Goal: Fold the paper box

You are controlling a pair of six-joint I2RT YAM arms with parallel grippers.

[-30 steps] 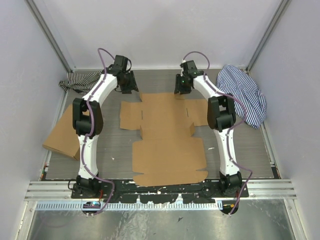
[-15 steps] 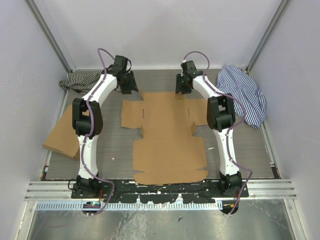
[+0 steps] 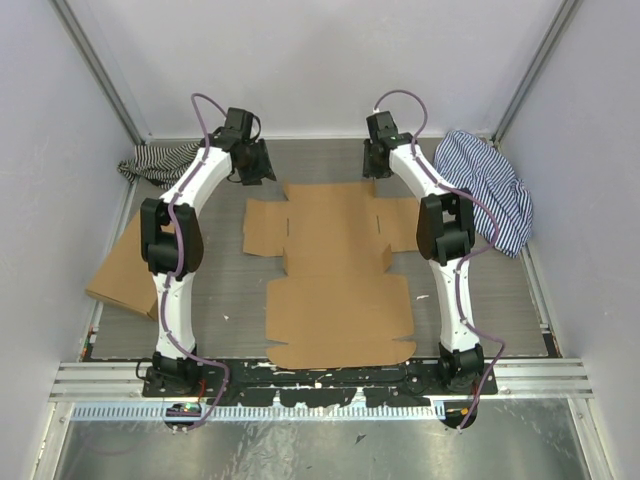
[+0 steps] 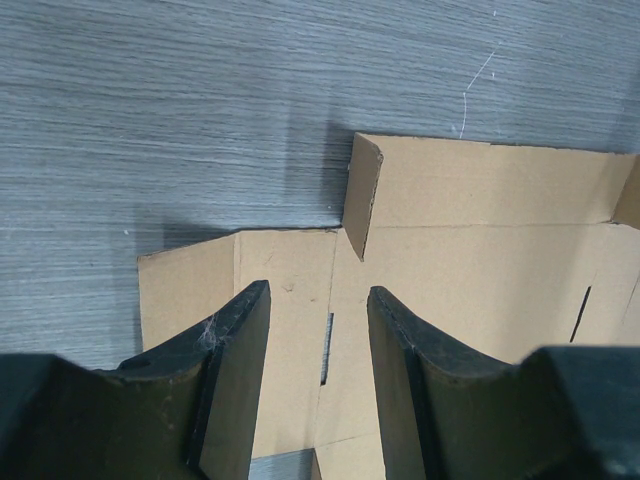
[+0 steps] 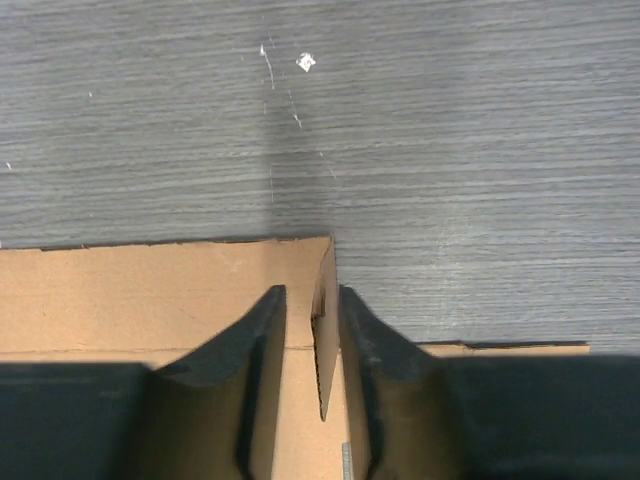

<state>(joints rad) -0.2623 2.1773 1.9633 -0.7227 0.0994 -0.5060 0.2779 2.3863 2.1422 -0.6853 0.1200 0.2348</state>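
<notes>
The paper box lies as a flat brown die-cut sheet in the middle of the table. My left gripper hovers open over the sheet's back left corner, nothing between its fingers. A small tab stands up just beyond them. My right gripper is at the back right corner. In the right wrist view its jaws stand either side of an upright corner flap. The right finger is against the flap and a narrow gap remains on the left.
A second flat cardboard box lies at the left edge of the table. One striped cloth sits in the back left corner, another at the right. Walls and metal rails close in the table.
My right gripper has shifted a little to the right and up, and its jaws have narrowed around the raised flap. The left arm has barely moved.
</notes>
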